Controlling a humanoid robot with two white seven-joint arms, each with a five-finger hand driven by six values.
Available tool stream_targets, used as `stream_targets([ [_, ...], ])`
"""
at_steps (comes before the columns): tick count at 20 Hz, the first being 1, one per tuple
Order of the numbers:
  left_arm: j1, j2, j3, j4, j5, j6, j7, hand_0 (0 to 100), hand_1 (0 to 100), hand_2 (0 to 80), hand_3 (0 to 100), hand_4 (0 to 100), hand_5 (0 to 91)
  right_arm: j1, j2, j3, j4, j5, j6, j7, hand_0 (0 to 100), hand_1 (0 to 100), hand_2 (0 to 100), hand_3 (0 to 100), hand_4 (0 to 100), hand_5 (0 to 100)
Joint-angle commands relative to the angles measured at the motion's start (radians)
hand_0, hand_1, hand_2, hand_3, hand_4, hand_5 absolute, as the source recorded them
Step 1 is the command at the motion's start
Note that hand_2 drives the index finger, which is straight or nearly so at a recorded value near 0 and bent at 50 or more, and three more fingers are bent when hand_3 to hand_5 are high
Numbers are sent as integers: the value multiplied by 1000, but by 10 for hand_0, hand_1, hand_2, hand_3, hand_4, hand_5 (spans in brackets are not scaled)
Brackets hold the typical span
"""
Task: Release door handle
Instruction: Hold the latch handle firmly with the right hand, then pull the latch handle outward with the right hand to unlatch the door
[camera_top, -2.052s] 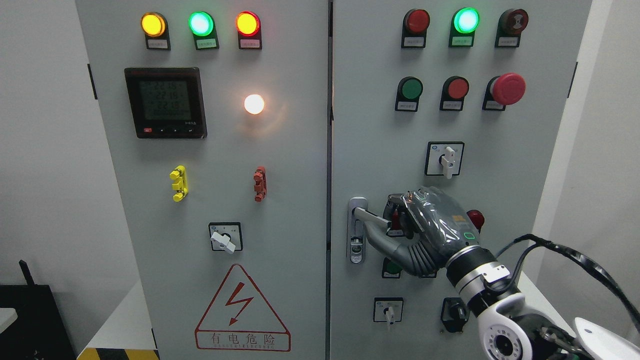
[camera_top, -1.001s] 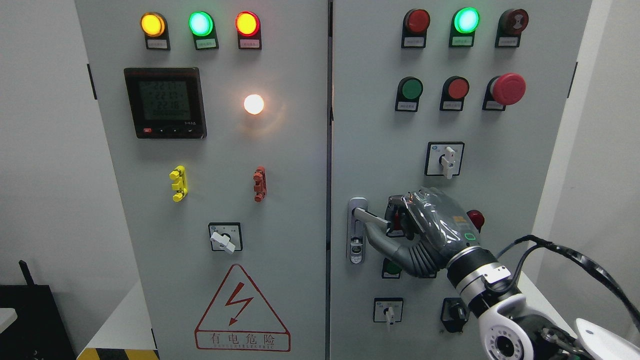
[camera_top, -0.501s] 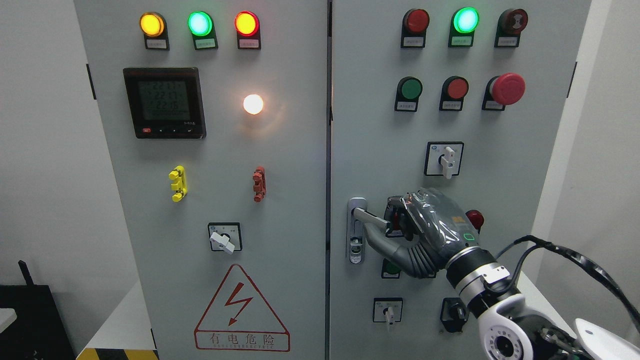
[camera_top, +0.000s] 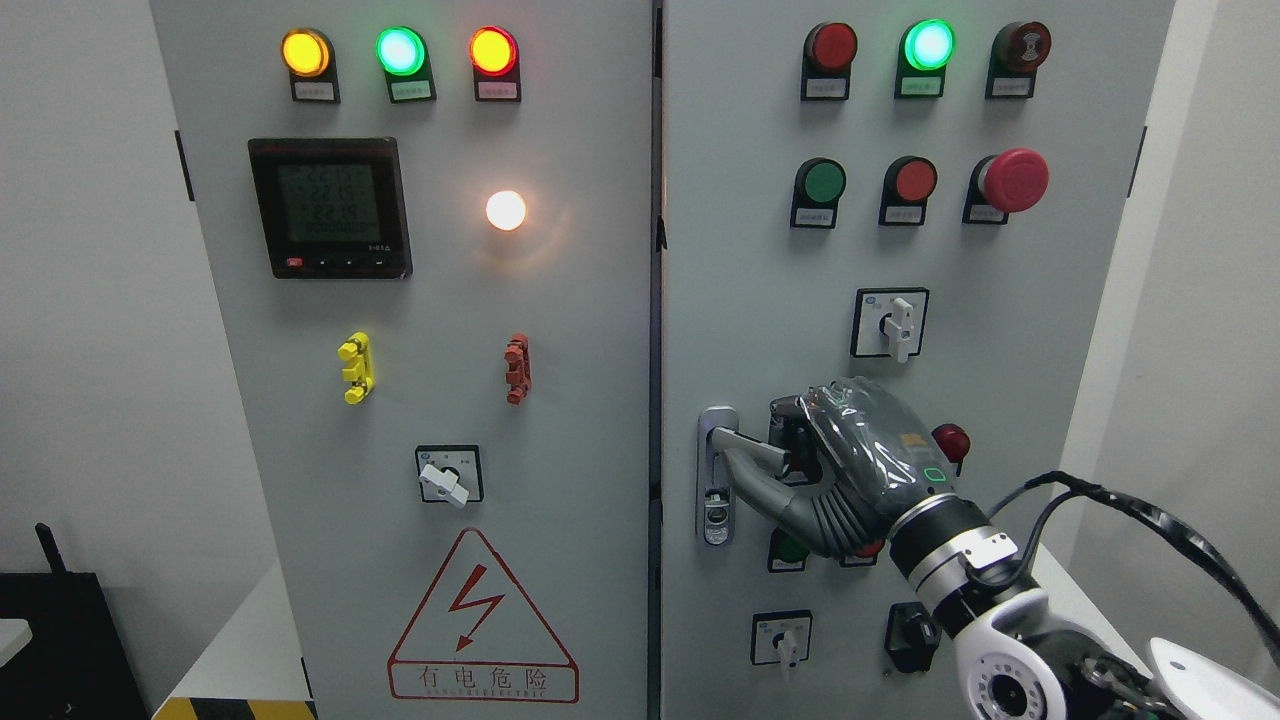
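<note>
The right hand (camera_top: 840, 465), coming in from the lower right, has its fingers curled over the top and its thumb (camera_top: 755, 482) under the door handle (camera_top: 738, 440), gripping it. The grey cabinet's right door (camera_top: 760, 280) carries that silver handle low on its left edge, swung out sideways from its lock plate (camera_top: 715, 500), with a white rotary switch (camera_top: 890, 322) above the hand.

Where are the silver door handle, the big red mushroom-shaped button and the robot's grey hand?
silver door handle (camera_top: 738, 441), head view, on its lever.
big red mushroom-shaped button (camera_top: 1016, 180), head view, on its cap.
robot's grey right hand (camera_top: 862, 450), head view, on its back.
</note>
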Motion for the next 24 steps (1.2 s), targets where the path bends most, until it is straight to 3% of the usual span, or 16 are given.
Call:
stream_targets([
  [1, -3, 0, 2, 9, 0, 1, -1, 120, 389, 0, 0, 0, 0, -2, 0, -1, -2, 0, 2, -2, 444, 304, 834, 1000, 1000, 1000],
  [24, -2, 0, 2, 9, 0, 1, -1, 120, 389, 0, 0, 0, 0, -35, 1, -1, 3, 0, 2, -2, 454, 306, 736, 1000, 1000, 1000],
])
